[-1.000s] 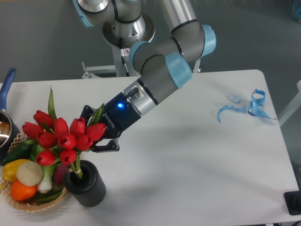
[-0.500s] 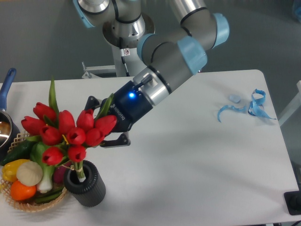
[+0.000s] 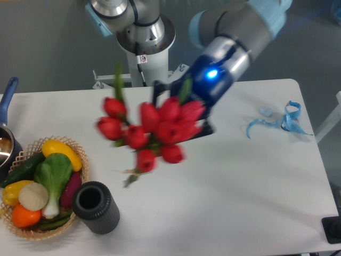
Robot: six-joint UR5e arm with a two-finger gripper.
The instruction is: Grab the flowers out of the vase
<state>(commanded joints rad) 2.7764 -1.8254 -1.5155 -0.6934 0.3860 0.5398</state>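
The flowers (image 3: 154, 130) are a bunch of red tulips with green stems, blurred by motion, held in the air above the table's middle. My gripper (image 3: 184, 109) is shut on the flowers near their stems, its fingertips mostly hidden behind the blooms. The vase (image 3: 96, 207), a short dark ribbed cylinder, stands empty near the table's front left, well below and left of the bunch.
A wicker basket (image 3: 31, 236) with vegetables sits at the front left beside the vase. A pot with a blue handle (image 3: 8, 98) is at the left edge. Blue ribbon scraps (image 3: 282, 121) lie at the right on the white table (image 3: 240, 192).
The gripper has lifted the flowers up and to the right, out of the vase. The vase now stands empty and the basket's vegetables are uncovered.
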